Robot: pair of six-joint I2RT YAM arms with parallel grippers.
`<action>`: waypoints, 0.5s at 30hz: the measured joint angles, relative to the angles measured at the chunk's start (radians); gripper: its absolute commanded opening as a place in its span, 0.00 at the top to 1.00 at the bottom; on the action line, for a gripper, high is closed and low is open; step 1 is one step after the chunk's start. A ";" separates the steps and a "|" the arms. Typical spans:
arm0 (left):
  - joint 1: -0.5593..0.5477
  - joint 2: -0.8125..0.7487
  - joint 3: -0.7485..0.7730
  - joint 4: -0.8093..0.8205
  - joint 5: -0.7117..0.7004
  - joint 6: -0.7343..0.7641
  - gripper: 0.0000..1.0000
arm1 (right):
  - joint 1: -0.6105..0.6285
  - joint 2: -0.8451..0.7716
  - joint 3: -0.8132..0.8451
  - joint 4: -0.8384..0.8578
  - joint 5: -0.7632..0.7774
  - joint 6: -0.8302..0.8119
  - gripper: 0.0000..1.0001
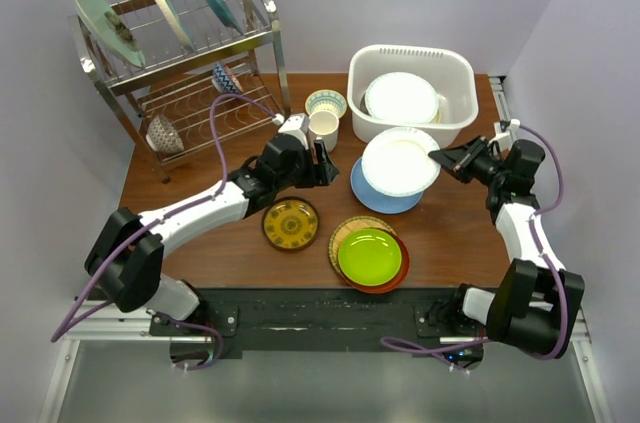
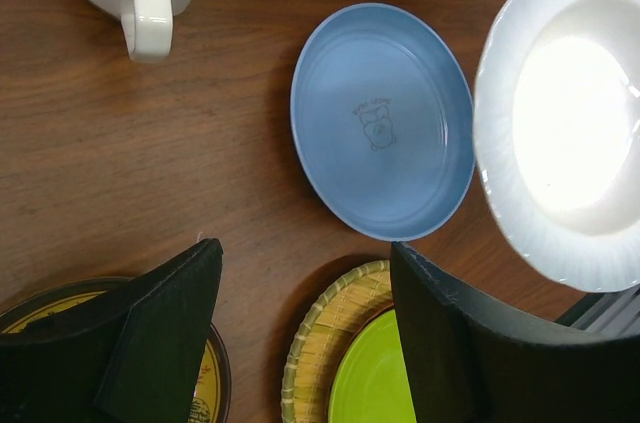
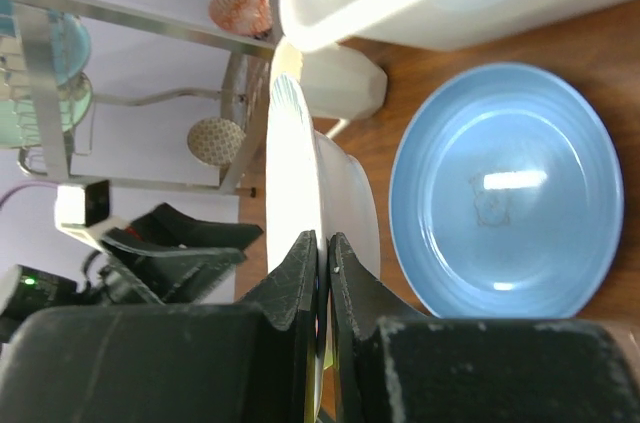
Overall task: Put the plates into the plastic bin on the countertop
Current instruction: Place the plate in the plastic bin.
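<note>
A: Status?
B: On the countertop [image 1: 440, 233], the bin [image 1: 460, 68] sits at the far edge with a plate [image 1: 400, 98] already inside. I'm holding the white plate [image 1: 400, 161] over the blue plate [image 1: 375, 200], just short of the bin, raised, I'd say, to clear the rim.
A: Jaws?
B: My right gripper [image 1: 447, 158] is clamped on the white plate's edge. My left gripper [image 1: 325, 163] is spread and empty beside the mug [image 1: 323, 130], probably to stay clear.

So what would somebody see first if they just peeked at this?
The big white plate pinched by its edge in the right gripper, held above a blue plate just in front of the plastic bin. Next, the lime green plate glowing near the front of the countertop, and the metal rack with plates standing on edge at the back left.
</note>
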 measured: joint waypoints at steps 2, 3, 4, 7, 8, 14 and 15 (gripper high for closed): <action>0.000 0.011 0.000 0.000 0.006 0.000 0.28 | 0.000 0.002 0.019 0.015 0.002 0.017 1.00; 0.000 0.017 0.000 -0.001 0.007 0.000 0.28 | 0.000 0.003 0.029 0.026 0.002 0.028 1.00; -0.001 0.023 0.000 -0.001 0.009 0.000 0.28 | 0.000 0.008 0.040 0.035 0.003 0.039 1.00; -0.002 0.032 0.000 -0.016 0.011 0.000 0.28 | 0.002 0.038 0.084 0.058 0.003 0.063 1.00; -0.003 0.034 0.000 -0.019 0.012 0.000 0.28 | 0.002 0.052 0.099 0.066 0.004 0.069 1.00; -0.008 0.043 0.001 -0.021 0.035 0.000 0.28 | 0.003 0.161 0.208 0.085 0.014 0.094 1.00; -0.009 0.047 0.002 -0.021 0.038 0.000 0.28 | 0.005 0.181 0.225 0.089 0.023 0.098 1.00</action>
